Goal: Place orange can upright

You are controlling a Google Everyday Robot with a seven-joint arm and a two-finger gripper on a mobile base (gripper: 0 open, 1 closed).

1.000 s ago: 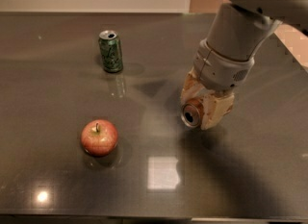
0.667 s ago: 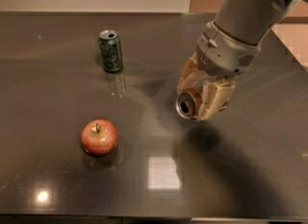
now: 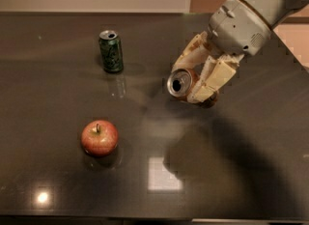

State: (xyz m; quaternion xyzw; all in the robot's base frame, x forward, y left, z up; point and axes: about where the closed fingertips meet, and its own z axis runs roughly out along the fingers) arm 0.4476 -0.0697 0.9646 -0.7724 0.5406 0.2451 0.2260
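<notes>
My gripper (image 3: 193, 77) hangs over the right middle of the dark table (image 3: 58, 180). Its pale fingers (image 3: 217, 77) are shut on the orange can (image 3: 182, 83). The can lies tilted on its side in the grip, lifted above the table, with its silver top and opening turned to the left toward the camera. Most of its coppery body is hidden behind the fingers.
A dark green can (image 3: 111, 51) stands upright at the back left of the table. A red apple (image 3: 99, 138) sits at the front left. The arm's shadow falls on the table at the front right. The table's right edge runs diagonally behind the arm.
The gripper has lifted the orange can off the table and moved it up and back. The can's top has turned more to the left. The green can and the apple have not moved.
</notes>
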